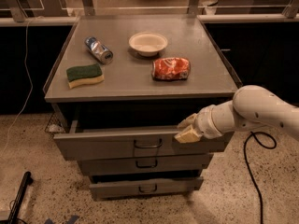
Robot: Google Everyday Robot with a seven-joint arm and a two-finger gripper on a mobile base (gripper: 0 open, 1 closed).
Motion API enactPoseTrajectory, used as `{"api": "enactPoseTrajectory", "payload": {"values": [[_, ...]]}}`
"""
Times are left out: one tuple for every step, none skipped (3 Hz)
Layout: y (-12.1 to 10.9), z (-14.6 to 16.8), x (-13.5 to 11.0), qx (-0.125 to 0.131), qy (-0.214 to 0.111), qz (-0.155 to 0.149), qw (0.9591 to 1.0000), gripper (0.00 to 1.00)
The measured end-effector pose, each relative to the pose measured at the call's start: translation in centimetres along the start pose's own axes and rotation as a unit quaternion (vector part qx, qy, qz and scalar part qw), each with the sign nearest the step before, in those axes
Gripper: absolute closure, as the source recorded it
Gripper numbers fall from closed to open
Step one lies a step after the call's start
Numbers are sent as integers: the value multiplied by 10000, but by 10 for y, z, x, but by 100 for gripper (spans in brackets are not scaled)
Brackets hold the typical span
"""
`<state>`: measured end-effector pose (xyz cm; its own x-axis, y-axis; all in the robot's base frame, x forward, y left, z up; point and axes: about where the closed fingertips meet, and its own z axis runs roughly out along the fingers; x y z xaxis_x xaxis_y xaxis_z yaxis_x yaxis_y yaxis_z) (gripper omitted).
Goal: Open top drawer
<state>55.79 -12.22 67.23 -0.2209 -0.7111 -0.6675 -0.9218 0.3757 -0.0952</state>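
The top drawer (107,146) of the grey metal cabinet stands pulled partly out, a dark gap showing behind its front. Its small dark loop handle (147,144) sits at the centre of the front. My gripper (187,130) rests on the drawer's upper edge, to the right of the handle, with its cream fingers (187,135) hooked over the front. The white arm (252,111) reaches in from the right. The drawer's inside is in shadow.
On the cabinet top (131,78) lie a green and yellow sponge (84,75), a blue can (98,49) on its side, a white bowl (148,43) and a crushed orange can (171,68). Two narrower drawers (145,163) sit below. A black cable (252,171) runs on the floor at right.
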Motion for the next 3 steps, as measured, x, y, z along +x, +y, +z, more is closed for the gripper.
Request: {"api": "enactPoseTrajectory", "payload": {"values": [[0,0,0,0,0,0,10000,59],[0,0,0,-1,0,0,10000,35],[0,0,0,-1,0,0,10000,34]]}}
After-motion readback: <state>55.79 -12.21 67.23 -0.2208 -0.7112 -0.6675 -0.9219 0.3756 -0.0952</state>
